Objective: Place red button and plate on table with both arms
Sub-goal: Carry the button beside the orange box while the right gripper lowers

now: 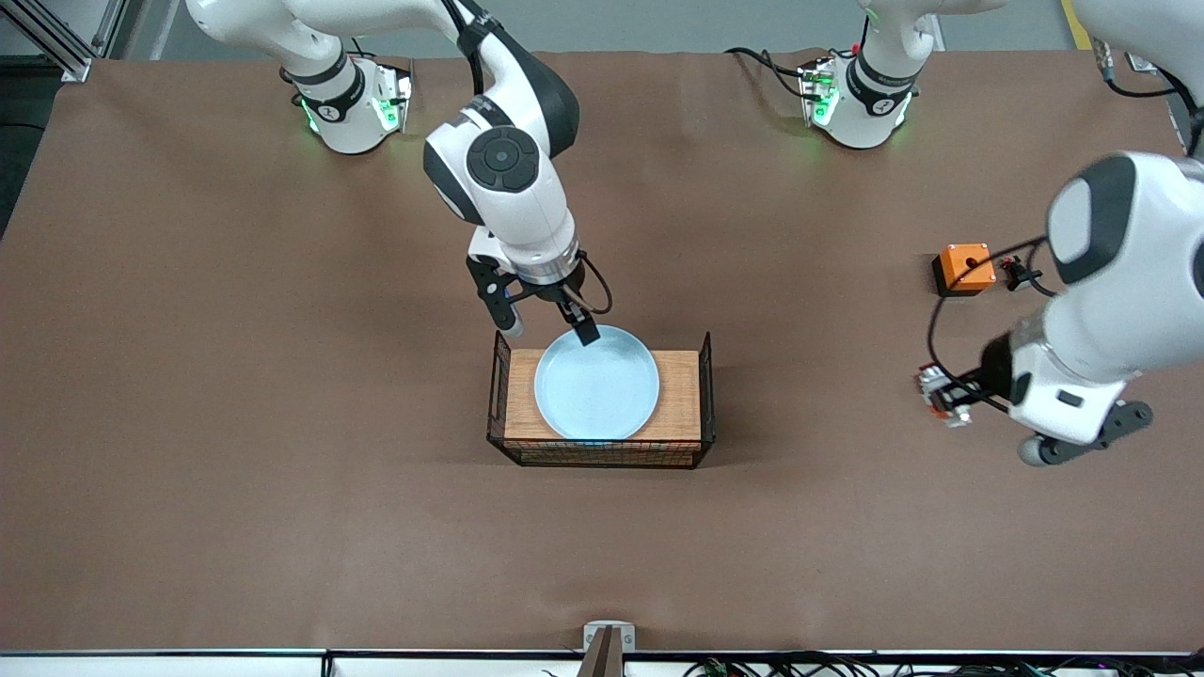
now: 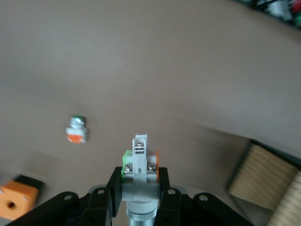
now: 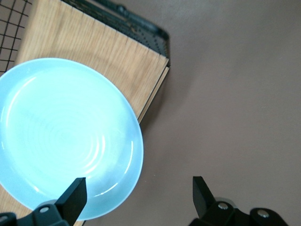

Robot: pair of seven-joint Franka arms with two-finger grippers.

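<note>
**Desk:** What is on the table [image 1: 235, 489], and how many of each?

**Photographer:** Two arms, two pincers. One plate [image 1: 596, 384], pale blue, lies on one wooden board [image 1: 677, 395] with black wire sides, midway along the table. One orange box [image 1: 965, 269] with a hole stands toward the left arm's end, with a small dark part just beside it. One button [image 2: 139, 165] is held, and a second, stubbier white piece [image 2: 76, 130] with an orange end lies alone on the brown sheet in the left wrist view.

**Desk:** The pincers?

**Photographer:** The left pincer [image 2: 139, 190] is pressed on the button's silver end, over bare table toward the left arm's end, nearer the front camera than the box. The right pincer [image 3: 138, 195] is spread wide and holds nothing. One finger [image 3: 73, 197] hangs over the plate's rim, the other over bare table just off the board's edge.

**Desk:** Room to move?

**Photographer:** Plenty. The plate's rim overhangs the board's one open long edge, and wire walls stand on the other three sides. Broad bare brown sheet runs on every side of the board, widest beyond its two short ends.
</note>
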